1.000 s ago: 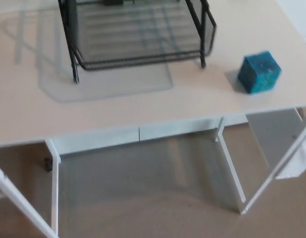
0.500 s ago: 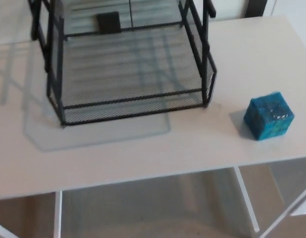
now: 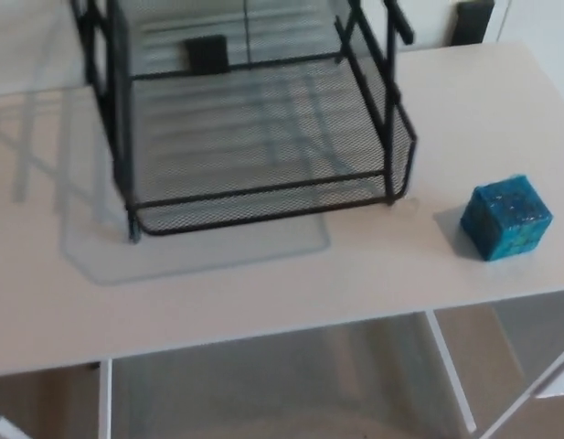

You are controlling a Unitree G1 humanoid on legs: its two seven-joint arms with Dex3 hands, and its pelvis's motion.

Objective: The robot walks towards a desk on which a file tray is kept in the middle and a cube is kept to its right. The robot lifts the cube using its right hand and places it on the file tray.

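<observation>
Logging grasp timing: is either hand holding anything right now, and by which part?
Nothing visible is held. Neither hand shows; the blue cube sits on the desk, right of the file tray.

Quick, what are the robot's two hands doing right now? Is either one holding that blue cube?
Left hand: not in the picture.
Right hand: not in the picture either.
The blue cube sits untouched on the desk, right of the file tray.

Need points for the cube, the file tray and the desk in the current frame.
cube (image 3: 506, 218), head view, point on its blue front faces near the middle.
file tray (image 3: 263, 198), head view, point on the front mesh rim.
desk (image 3: 263, 293), head view, point on bare tabletop before the tray.
</observation>
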